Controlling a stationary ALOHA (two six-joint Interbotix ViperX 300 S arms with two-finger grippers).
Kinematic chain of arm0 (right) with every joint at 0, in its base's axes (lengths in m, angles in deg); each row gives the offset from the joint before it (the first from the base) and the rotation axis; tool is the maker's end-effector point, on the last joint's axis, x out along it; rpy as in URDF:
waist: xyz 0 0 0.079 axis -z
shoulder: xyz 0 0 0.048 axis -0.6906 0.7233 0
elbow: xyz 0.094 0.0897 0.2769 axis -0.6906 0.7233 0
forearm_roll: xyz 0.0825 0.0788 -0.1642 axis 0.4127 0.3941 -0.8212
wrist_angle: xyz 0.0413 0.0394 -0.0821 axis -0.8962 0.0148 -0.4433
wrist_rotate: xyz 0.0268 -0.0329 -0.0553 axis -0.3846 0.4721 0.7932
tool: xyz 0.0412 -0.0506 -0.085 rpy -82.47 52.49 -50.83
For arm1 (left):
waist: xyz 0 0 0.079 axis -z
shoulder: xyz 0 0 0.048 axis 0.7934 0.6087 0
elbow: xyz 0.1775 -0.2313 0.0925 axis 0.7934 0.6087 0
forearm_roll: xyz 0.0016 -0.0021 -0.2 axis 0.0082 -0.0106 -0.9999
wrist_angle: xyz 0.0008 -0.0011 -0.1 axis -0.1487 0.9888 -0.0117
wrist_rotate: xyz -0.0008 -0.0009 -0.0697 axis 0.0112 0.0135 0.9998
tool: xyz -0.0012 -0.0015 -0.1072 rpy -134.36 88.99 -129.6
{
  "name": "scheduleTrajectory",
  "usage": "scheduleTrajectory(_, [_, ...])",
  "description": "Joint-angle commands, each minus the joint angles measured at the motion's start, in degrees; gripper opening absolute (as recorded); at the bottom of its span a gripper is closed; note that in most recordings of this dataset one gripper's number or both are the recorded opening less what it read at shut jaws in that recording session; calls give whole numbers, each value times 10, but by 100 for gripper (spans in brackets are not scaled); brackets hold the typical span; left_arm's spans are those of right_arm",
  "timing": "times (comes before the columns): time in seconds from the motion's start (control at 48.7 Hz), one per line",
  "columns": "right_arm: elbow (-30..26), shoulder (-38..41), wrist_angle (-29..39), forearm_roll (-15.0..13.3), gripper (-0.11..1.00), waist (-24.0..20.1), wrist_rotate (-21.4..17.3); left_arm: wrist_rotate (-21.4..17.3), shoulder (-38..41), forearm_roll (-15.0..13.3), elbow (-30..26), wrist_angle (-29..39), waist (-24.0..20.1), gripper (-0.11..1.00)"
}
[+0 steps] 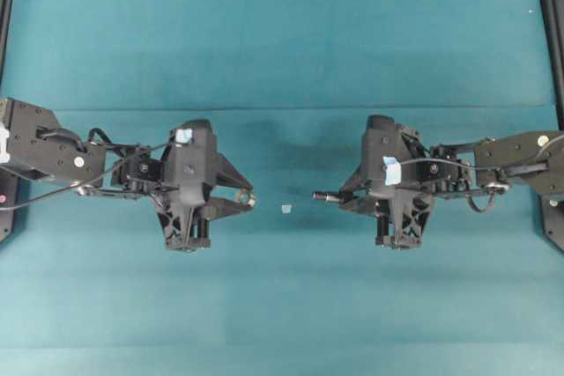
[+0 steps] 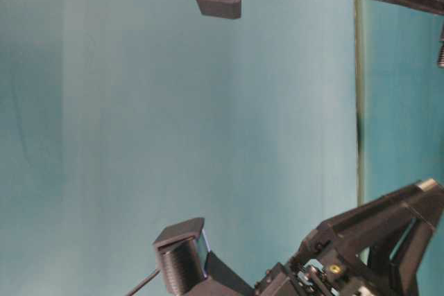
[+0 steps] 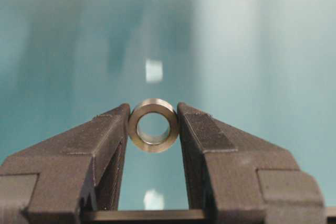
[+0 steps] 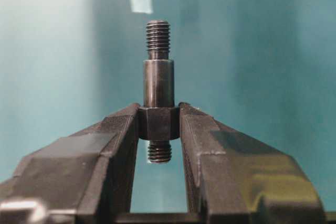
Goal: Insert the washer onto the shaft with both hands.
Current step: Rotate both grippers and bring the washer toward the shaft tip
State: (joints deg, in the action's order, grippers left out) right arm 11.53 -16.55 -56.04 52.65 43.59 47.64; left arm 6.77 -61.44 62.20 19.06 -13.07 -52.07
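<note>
From overhead I see both arms reaching in level from the sides, wrists facing each other across the teal table (image 1: 282,305). My left gripper (image 1: 249,201) points right with its fingers narrowed on the washer (image 1: 252,202); in the left wrist view the washer (image 3: 154,125) sits clamped between the two fingertips (image 3: 115,124), its bore facing the camera. My right gripper (image 1: 339,197) points left and is clamped on the shaft (image 1: 324,195), which sticks out horizontally toward the washer. In the right wrist view the fingers (image 4: 123,127) grip the shaft (image 4: 158,90) at its wide hexagonal collar, the threaded end leading forward and a short threaded stub behind.

The two parts are well apart, roughly in line with each other (the shaft looks a touch higher in the overhead frame). A small pale scrap (image 1: 285,209) lies on the table between the two tips. The surrounding cloth gives open room on all sides, and the dark frame rails (image 1: 553,41) stand far off at the edges.
</note>
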Motion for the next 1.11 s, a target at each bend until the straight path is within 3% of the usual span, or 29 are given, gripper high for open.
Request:
scheduleTrajectory(0.0, [-3, 0, -19, 1, 0, -9, -8, 13, -6, 1, -2, -25, 0, 35])
scheduleTrajectory(0.617, [0, 25, -95, 1, 0, -19, -18, 75, 26, 1, -4, -135, 14, 35])
scheduleTrajectory(1.089, [13, 26, -125, 1, 0, -32, -37, 90, 52, 1, -20, -151, 19, 35])
